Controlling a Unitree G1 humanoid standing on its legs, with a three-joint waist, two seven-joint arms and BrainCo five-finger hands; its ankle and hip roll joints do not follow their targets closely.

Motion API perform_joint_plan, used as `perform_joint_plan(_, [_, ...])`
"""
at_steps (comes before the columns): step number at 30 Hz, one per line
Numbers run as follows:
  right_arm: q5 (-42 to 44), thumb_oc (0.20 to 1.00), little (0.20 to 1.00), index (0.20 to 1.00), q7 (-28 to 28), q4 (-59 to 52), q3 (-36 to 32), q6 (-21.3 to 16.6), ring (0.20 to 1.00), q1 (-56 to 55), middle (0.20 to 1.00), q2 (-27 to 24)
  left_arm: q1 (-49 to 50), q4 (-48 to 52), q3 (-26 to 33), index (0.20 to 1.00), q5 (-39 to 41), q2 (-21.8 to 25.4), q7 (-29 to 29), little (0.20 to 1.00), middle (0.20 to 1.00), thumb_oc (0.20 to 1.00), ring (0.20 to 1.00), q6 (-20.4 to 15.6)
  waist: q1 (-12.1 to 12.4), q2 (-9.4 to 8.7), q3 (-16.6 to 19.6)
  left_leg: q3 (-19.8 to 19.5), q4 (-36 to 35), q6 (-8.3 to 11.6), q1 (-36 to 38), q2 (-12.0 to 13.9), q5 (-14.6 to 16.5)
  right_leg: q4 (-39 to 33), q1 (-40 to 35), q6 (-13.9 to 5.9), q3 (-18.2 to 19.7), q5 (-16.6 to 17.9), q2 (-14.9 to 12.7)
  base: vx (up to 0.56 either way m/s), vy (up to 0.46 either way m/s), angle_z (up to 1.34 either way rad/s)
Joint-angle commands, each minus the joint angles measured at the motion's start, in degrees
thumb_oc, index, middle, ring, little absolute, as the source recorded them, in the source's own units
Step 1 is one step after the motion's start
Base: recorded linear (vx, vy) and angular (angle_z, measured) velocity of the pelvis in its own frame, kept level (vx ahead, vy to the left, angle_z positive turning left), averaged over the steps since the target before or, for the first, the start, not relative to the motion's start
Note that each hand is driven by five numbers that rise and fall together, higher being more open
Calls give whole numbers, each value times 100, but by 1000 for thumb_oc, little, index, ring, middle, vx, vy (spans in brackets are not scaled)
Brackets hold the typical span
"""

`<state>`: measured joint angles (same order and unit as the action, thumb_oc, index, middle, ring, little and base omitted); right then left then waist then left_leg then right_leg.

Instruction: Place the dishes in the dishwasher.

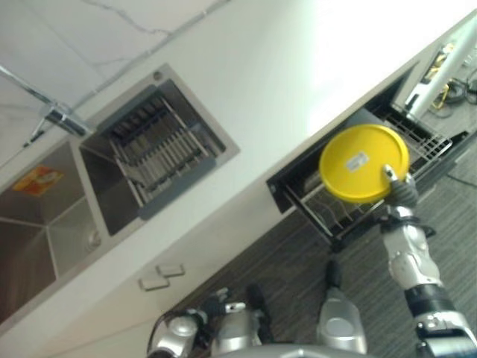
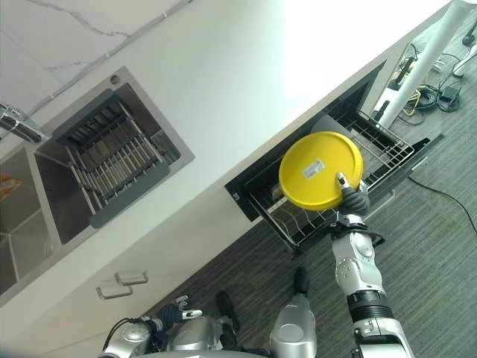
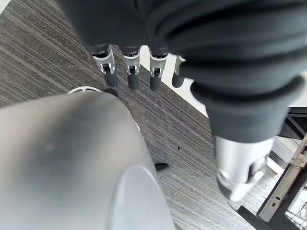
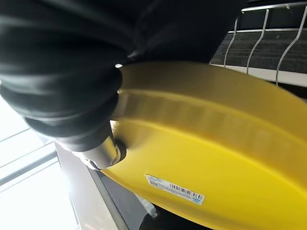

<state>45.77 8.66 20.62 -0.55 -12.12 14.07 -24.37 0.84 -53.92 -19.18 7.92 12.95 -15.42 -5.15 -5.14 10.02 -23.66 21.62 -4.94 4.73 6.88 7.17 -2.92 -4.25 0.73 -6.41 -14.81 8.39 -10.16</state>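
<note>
From my left eye I see my right hand (image 1: 400, 190) holding the yellow plate (image 1: 364, 162) by its lower edge, underside with its label turned up toward me, over the pulled-out dishwasher rack (image 1: 428, 145) that juts from under the white worktop (image 1: 246, 82). To do this step well I judge I should tip the plate onto its edge, line it up with a gap between the wire tines and lower it slowly — letting go only once the rim sits between the wires, so it cannot roll or slap flat. From my right eye the same pose reads clearly: my right forearm rises almost straight up from the lower right, wrist bent back, my thumb lying on the plate's face near the rim, and the plate hovers above the near half of the rack, not yet among the wires; the sink (image 2: 45, 201) with its own drying rack (image 2: 112, 160) lies well apart to my left. My left wrist view shows my left hand (image 3: 132, 72) idle over the carpeted floor (image 3: 43, 52), fingers hanging straight and loose, holding nothing. My right wrist view shows the plate's yellow rim pressed against my palm, fingers curled round the edge — the grip looks firm — with rack wires just beyond.
</note>
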Motion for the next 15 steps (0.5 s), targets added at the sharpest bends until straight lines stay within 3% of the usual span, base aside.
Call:
perform_joint_plan(1, [-2101, 200, 200, 200, 530, 70, 108, -146, 200, 934, 200, -220, -142, 30, -128, 1000, 172, 238, -86, 1000, 1000, 1000, 1000, -85, 131, -312, 6, -564, 655, -57, -547, 97, 326, 1371, 277, -101, 91, -1122, -460, -38, 15, 6])
perform_joint_plan(4, [-2948, 200, 200, 200, 791, 138, 236, 99, 200, 1144, 200, -515, -165, 81, -114, 1000, 181, 275, -91, 1000, 1000, 1000, 1000, -66, 173, -326, -49, -567, 697, -58, -604, 102, 341, 1423, 323, -101, 62, -1130, -484, -57, 5, 4])
perform_joint_plan(6, [-4072, 200, 200, 200, 478, 327, 485, 578, 200, 1583, 200, -1144, -209, 153, -17, 1000, 80, 449, -137, 1000, 1000, 1000, 1000, 48, 330, -436, -171, -565, 905, -66, -750, 168, 383, 1824, 463, -99, -84, -1273, -570, -91, -49, 2])
perform_joint_plan(15, [-4777, 200, 200, 200, -276, 891, 1188, 783, 200, 2567, 200, -2290, -522, 185, -25, 1000, -182, 749, -38, 1000, 1000, 1000, 1000, 138, 597, -637, -416, -722, 1508, -81, -1264, 332, 449, 2671, 865, 47, -197, -1599, -501, -77, -47, 6])
